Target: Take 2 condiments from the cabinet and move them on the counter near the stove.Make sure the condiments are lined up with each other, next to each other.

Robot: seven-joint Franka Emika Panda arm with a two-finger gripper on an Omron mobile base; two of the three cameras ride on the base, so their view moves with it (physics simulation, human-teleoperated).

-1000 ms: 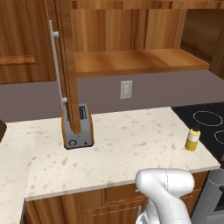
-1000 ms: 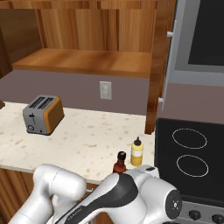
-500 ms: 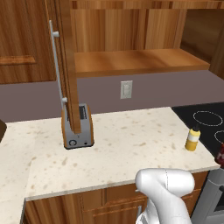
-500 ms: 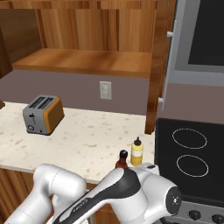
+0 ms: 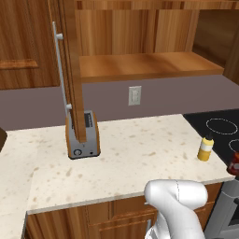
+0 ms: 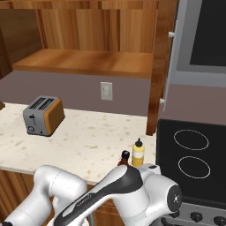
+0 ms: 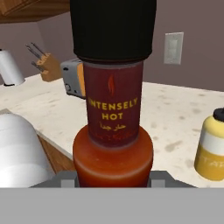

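Observation:
The dark red sauce bottle (image 7: pixel 113 127) with its black cap stands large right in front of the hand camera, and my gripper (image 7: pixel 113 180) is shut on its lower body. The same bottle (image 6: pixel 125 156) peeks out behind my arm, just left of the yellow squeeze bottle (image 6: pixel 138 152), close to it. The yellow bottle (image 5: pixel 205 147) stands upright on the beige counter (image 5: pixel 140 154) beside the black stove (image 5: pixel 219 126). At the right edge of the left base view the red bottle (image 5: pixel 235 164) sits near the counter's front corner. Whether it rests on the counter I cannot tell. The cabinet shelf (image 5: pixel 144 65) is bare.
The cabinet's door (image 5: pixel 71 70) hangs open with its silver bar handle (image 5: pixel 59 70) over the toaster (image 5: pixel 83 135). A wall outlet (image 5: pixel 134 95) is behind. A knife block (image 7: pixel 46 65) and paper roll (image 7: pixel 9 68) stand at the far left.
The red bottle, held in my gripper, has shifted a little to the right, closer to the yellow bottle. The yellow bottle and toaster have not moved.

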